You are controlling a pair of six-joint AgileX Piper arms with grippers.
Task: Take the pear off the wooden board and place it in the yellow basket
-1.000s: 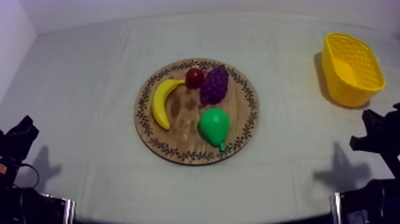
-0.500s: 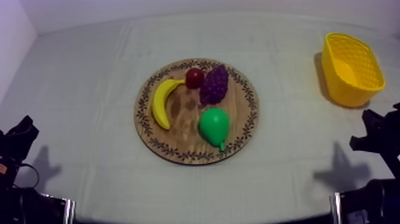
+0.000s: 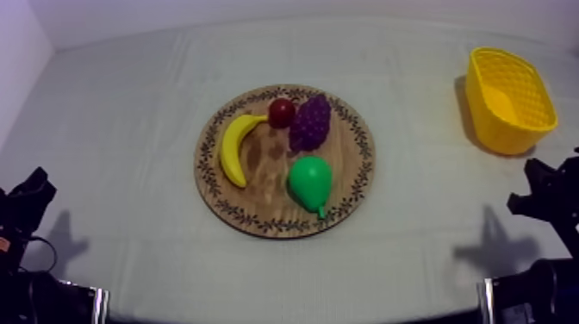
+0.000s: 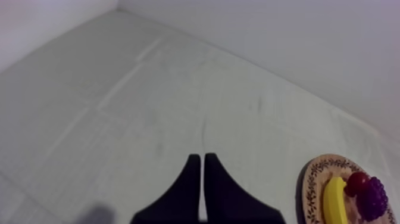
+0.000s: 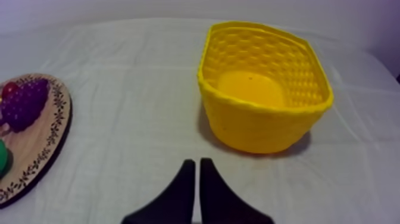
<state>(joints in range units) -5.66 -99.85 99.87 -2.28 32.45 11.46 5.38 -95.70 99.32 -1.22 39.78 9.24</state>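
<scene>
A: Two grippers were noted; how were they held?

B: The left gripper (image 4: pixel 199 158) and the right gripper (image 5: pixel 197 162) were each seen pressed into a narrow wedge, nothing held, low at their own sides of the table (image 3: pixel 129 129).

A: And the pear?

B: The pear (image 3: pixel 309 181) was seen lying on the wooden board (image 3: pixel 258 222), well apart from the yellow basket (image 3: pixel 482 121), which was seen empty. Nothing was judged done; reaching, grasping, carrying and release were all left.

One wooden board (image 3: pixel 355 172) and one yellow basket (image 3: pixel 508 129). On the board, four toy fruits: one banana (image 3: pixel 231 151), one pear (image 3: pixel 308 181), one bunch of grapes (image 3: pixel 310 122), one small red fruit (image 3: pixel 281 112).
</scene>
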